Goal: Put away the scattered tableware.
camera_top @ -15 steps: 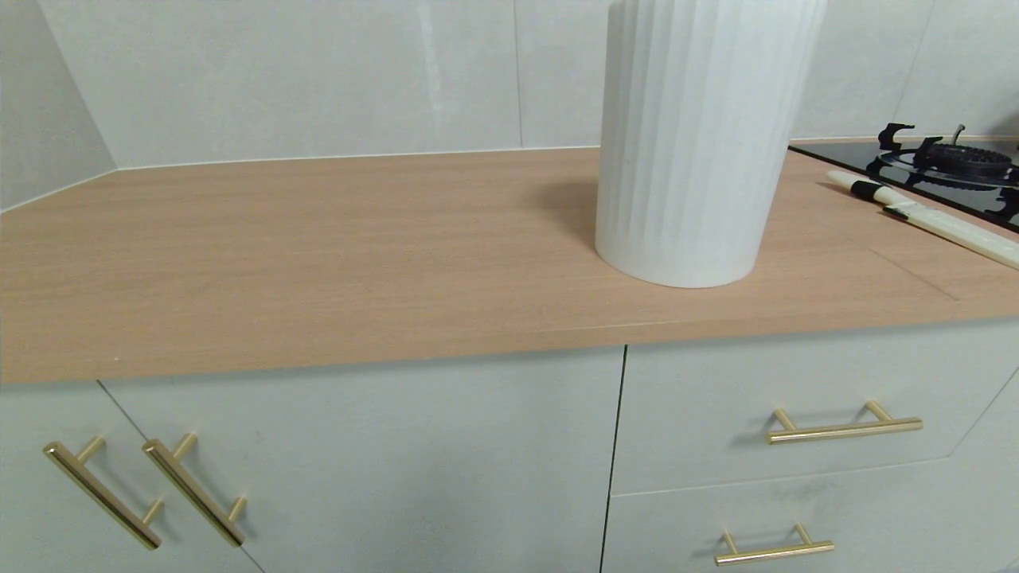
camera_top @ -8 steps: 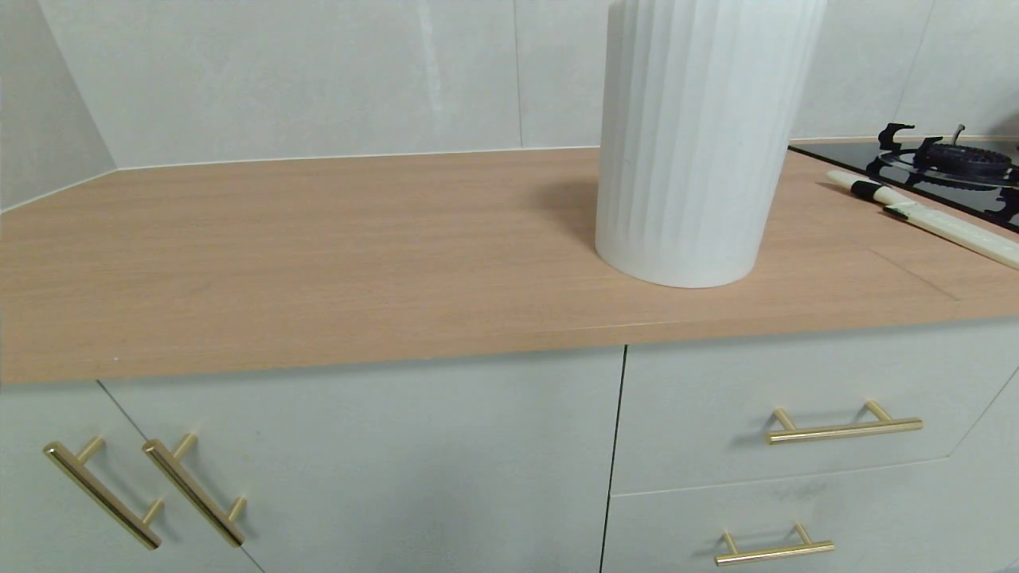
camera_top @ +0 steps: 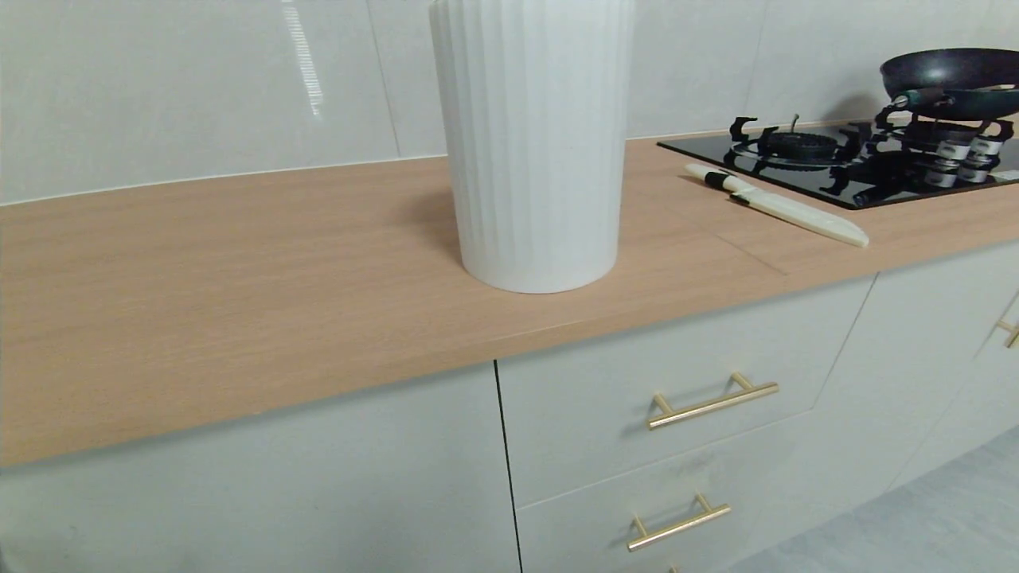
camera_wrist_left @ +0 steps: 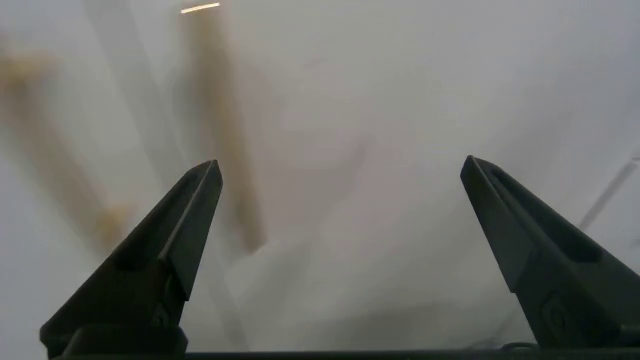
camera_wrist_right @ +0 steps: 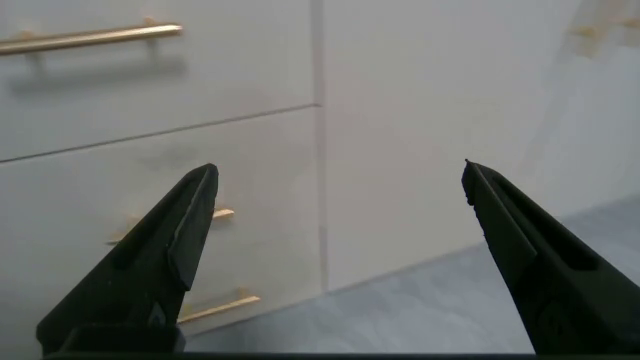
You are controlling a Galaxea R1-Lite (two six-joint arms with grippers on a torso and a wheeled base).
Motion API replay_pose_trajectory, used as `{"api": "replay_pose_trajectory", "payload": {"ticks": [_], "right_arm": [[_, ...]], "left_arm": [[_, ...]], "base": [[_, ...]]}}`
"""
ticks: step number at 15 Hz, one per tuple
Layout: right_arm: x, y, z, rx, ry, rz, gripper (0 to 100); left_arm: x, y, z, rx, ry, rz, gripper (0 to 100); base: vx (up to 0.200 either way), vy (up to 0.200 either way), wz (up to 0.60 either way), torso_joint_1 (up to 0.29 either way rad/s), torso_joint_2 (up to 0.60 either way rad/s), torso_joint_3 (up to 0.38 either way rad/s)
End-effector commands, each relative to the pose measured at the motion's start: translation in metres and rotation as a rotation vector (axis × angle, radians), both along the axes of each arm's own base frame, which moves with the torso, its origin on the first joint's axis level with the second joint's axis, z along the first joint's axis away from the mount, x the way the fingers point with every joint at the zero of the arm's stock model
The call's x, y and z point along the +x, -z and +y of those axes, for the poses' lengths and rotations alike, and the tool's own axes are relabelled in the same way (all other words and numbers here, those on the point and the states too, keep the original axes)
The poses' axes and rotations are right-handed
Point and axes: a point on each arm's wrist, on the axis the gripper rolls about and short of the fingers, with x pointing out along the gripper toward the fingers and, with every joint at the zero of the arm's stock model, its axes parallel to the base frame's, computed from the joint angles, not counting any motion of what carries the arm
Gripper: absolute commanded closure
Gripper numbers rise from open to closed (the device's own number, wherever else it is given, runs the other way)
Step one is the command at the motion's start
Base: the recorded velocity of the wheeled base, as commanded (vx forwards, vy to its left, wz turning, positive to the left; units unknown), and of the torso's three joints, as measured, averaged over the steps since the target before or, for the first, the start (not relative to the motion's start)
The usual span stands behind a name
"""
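Since the head camera has swung to the right, the whole scene sits differently from half a second ago. The white ribbed container (camera_top: 532, 143) now stands near the middle of the picture rather than to the right, and more of the hob (camera_top: 844, 171) has come into sight, along with a dark pan (camera_top: 951, 73) on its far burner. None of the things themselves seem to have shifted on the worktop.

The knife (camera_top: 776, 204), pale with a black band at the handle, lies flat on the wooden countertop (camera_top: 199, 270) between the container and the hob, just beside the hob's near edge and well apart from the container. Its handle points toward the tiled wall (camera_top: 159, 87).

Below the counter run pale cabinet fronts, with a gold drawer handle (camera_top: 712, 402) and a second one (camera_top: 678, 525) beneath it. Grey floor (camera_top: 939, 517) shows at the lower right.

Down low, the left gripper (camera_wrist_left: 341, 161) hangs with its jaws spread wide and nothing between them, before a pale, blurred cabinet front. The right gripper (camera_wrist_right: 340, 167) is likewise spread and bare, facing the drawer fronts and the grey floor.
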Motion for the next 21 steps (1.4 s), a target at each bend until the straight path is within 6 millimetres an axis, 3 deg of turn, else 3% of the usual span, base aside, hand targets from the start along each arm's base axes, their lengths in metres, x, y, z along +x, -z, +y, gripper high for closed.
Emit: {"api": "replay_pose_trajectory", "payload": {"ticks": [1, 7, 14, 21], "right_arm": [[0.0001, 0.0001, 0.0, 0.0, 0.0, 0.002, 0], [0.0001, 0.0001, 0.0, -0.003, 0.0, 0.002, 0], [0.0, -0.0004, 0.0, -0.003, 0.0, 0.0, 0], [0.0001, 0.0001, 0.0, -0.002, 0.001, 0.002, 0]], "left_arm": [[0.0, 0.0001, 0.0, -0.001, -0.001, 0.001, 0], [0.0, 0.0, 0.0, -0.001, -0.001, -0.001, 0], [0.0, 0.0, 0.0, -0.001, -0.001, -0.001, 0], [0.0, 0.0, 0.0, 0.001, -0.001, -0.001, 0]], "base": [[0.0, 0.0, 0.0, 0.0, 0.0, 0.0], [0.0, 0.0, 0.0, 0.0, 0.0, 0.0], [0.0, 0.0, 0.6, 0.0, 0.0, 0.002], [0.0, 0.0, 0.0, 0.0, 0.0, 0.0]]}}
